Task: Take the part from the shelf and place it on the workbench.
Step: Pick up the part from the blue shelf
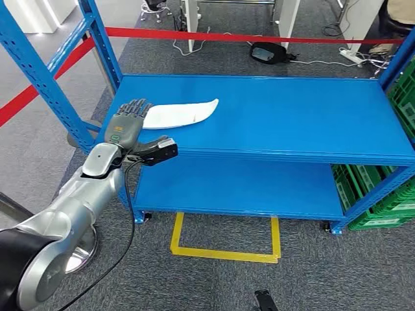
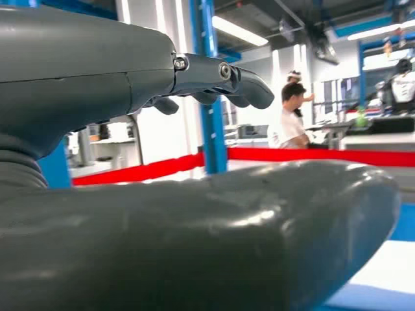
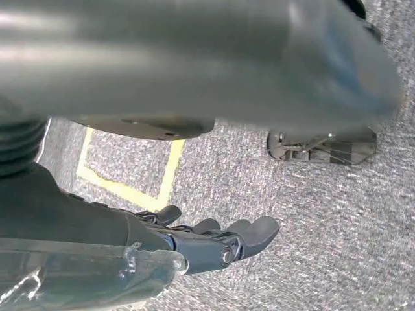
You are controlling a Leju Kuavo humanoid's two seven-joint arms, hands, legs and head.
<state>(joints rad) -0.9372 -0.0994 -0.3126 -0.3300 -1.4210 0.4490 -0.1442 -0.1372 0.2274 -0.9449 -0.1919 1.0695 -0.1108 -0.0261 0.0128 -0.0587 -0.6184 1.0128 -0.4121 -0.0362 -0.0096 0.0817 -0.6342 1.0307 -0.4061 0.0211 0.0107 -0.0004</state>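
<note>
Silver arm segments fill the lower left of the head view, leading up to the left hand [image 1: 128,123], which is stretched flat over the near left edge of the blue shelf [image 1: 294,123]. Its dark fingers are seen extended and slightly apart, with nothing held between them; the fingertips lie at, or just over, the left end of the white part [image 1: 181,114], though actual contact cannot be judged. In the left wrist view the fingers [image 2: 230,81] are shown straight above the thick grey thumb, with open space between them.

The white part is a long, flat, blade-like piece, resting on the top level of the shelf toward its left side, its pointed end aimed to the right. It is not yet gripped or lifted, so the task is judged to be at its start: the reach is nearly made, while the grasp, the lift, and the carry to the counter are all left to be done. No counter is seen.

The right hand [image 3: 215,243] is shown in the right wrist view hanging above grey carpet, fingers loosely extended and holding nothing, with a yellow floor marking [image 3: 168,175] nearby.

Behind the shelf a red barrier tape [image 1: 244,35] is stretched, and green crates [image 1: 386,194] are stacked at the right.
</note>
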